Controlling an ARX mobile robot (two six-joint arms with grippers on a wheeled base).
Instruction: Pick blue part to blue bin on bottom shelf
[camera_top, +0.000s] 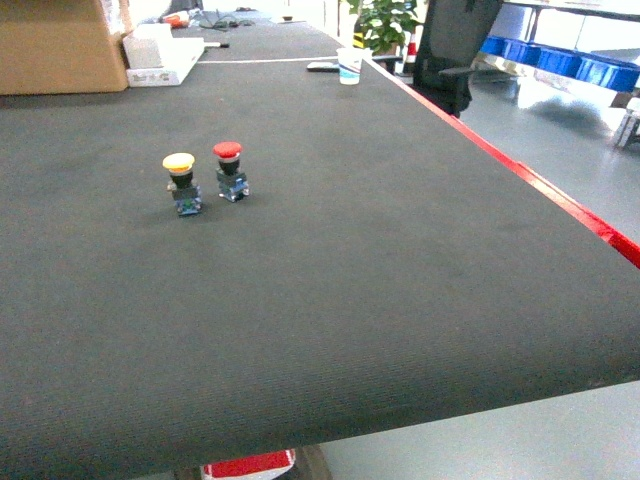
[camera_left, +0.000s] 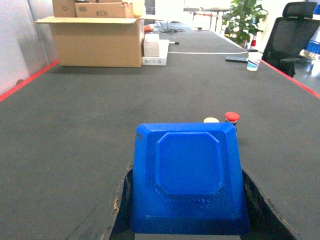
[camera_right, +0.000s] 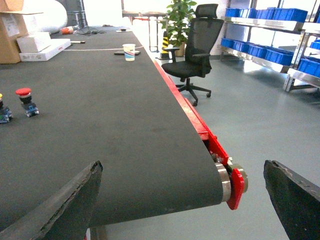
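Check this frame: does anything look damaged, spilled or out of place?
Only worn padding: the left gripper, shut on the blue part, has frayed edges on its finger pads. The two push-buttons stand upright; the paper cup is unspilled.

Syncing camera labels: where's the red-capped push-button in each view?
Head: red-capped push-button left of centre on the black belt, right of the yellow-capped one.
Left wrist: only its cap shows above the blue part, right of centre.
Right wrist: far left edge.
Shared landmark: paper cup.
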